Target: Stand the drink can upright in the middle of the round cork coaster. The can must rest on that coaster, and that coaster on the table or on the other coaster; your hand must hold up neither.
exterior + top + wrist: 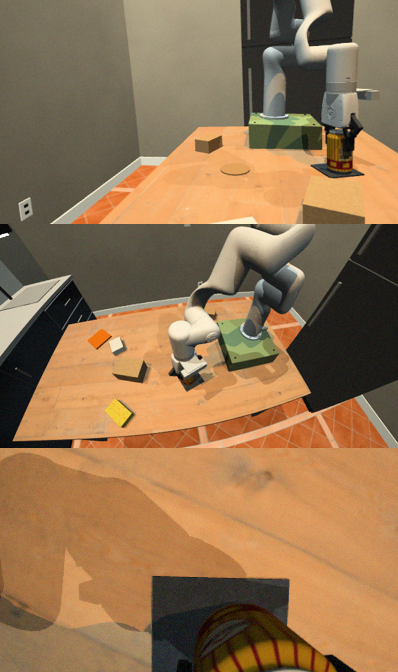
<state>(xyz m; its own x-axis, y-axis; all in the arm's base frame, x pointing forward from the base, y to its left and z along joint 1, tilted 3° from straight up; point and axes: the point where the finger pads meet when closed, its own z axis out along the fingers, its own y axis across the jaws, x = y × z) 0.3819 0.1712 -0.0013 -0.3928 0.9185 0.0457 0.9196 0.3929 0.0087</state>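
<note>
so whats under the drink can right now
The drink can stands upright on a dark square coaster, not the round cork coaster. The coaster's centre is covered by the can. The gripper straddles the can's top.
</note>
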